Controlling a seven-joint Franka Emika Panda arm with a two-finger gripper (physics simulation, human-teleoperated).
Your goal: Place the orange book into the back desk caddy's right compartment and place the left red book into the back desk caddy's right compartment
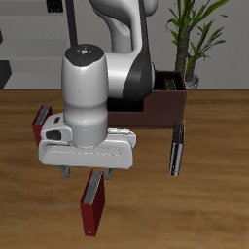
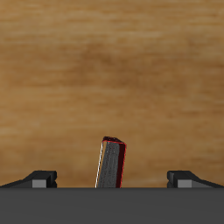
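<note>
Gripper [image 1: 86,176] poised open above a red book [image 1: 94,204]

The red book is seen standing on edge on the table [image 1: 209,209], nearer the front edge than the caddy [image 1: 163,100], between the spread fingers. It is judged rigid, light and smooth-covered; it is best clamped across both covers, near the top edge.

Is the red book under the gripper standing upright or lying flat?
Upright: the red hardcover book stands on its edge on the wooden table, between the fingers of the open gripper.
</note>
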